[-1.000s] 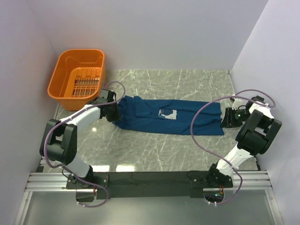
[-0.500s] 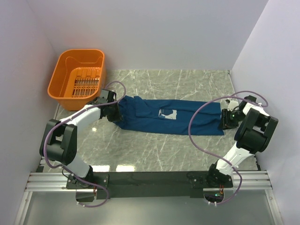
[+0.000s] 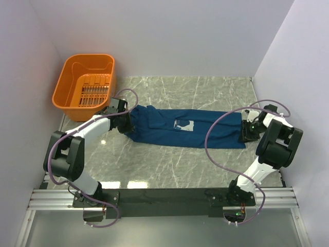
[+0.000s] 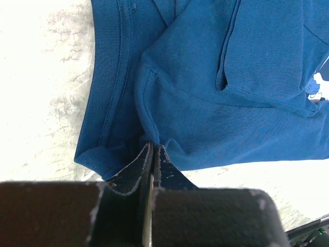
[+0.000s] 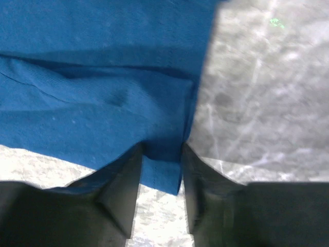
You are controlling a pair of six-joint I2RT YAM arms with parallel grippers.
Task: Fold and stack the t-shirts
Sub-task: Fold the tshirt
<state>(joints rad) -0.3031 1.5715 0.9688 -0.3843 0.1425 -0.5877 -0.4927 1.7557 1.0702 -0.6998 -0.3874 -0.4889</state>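
navy-blue cotton short-sleeved t-shirt lies flat on your grey marble table, long axis running left to right between the arms. your left gripper is pinched shut on its left edge; your right gripper straddles the right hem, jaws still apart.

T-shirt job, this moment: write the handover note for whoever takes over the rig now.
Left gripper: shut on the t-shirt at its left end.
Right gripper: jaws apart, straddling the hem corner at the right end; grip unclear.
T-shirt: flat on the table, folded into a long strip, print up; orange basket stands apart, back left.
Left to do: fold it crosswise, stack.
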